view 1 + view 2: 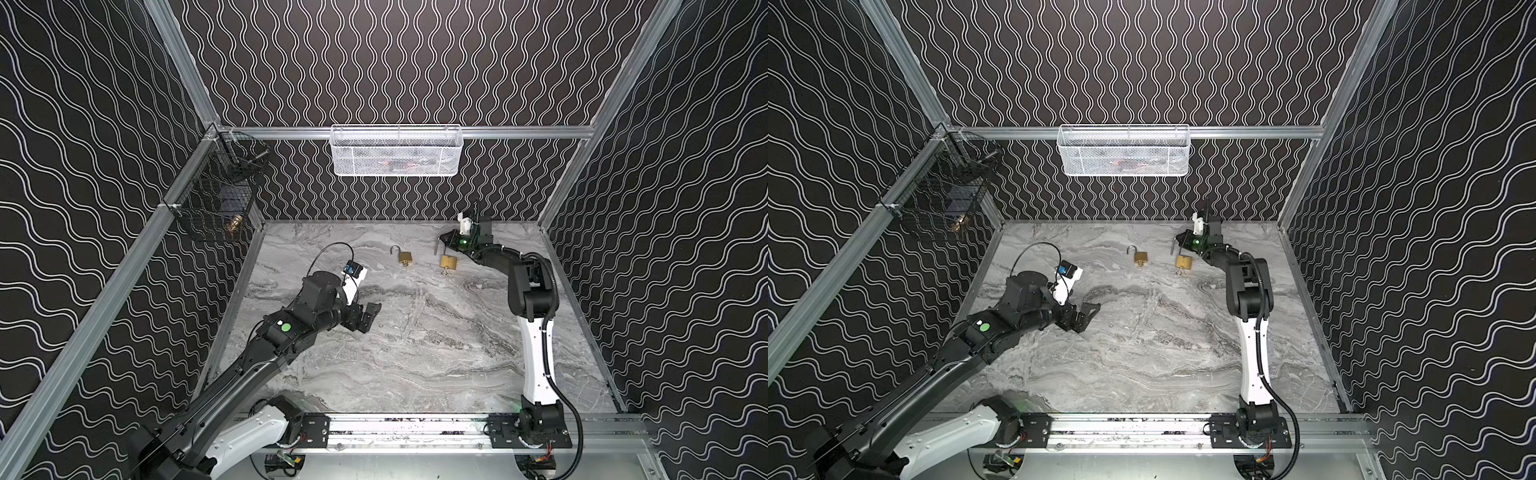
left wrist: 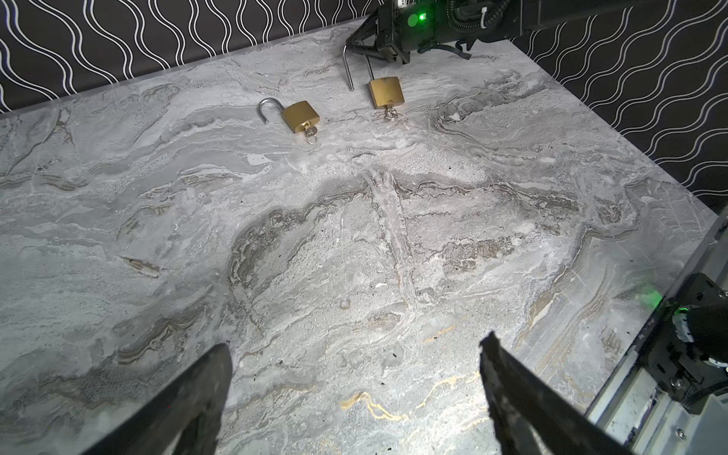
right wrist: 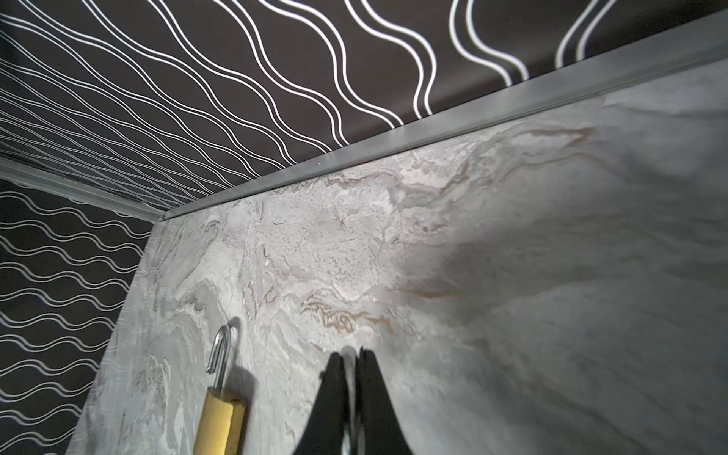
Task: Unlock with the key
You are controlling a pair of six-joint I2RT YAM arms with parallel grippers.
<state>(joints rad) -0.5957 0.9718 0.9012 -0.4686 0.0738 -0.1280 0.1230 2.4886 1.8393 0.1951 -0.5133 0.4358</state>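
Two brass padlocks lie at the back of the marble table (image 1: 415,353). The left padlock (image 1: 406,256) (image 2: 300,115) has a short open shackle and a key (image 2: 311,134) in its base; its edge (image 3: 218,417) also shows in the right wrist view. The right padlock (image 1: 448,262) (image 2: 386,92) has a long open shackle (image 2: 348,67) and a key (image 2: 390,113) in its base. My right gripper (image 1: 442,242) (image 3: 350,352) is shut on the bend of that long shackle. My left gripper (image 1: 370,318) (image 2: 356,346) hovers open and empty, well short of both locks.
A white mesh basket (image 1: 395,151) hangs on the back wall. A black wire basket (image 1: 216,199) hangs on the left wall. Metal frame rails (image 1: 415,428) border the table at the front and sides.
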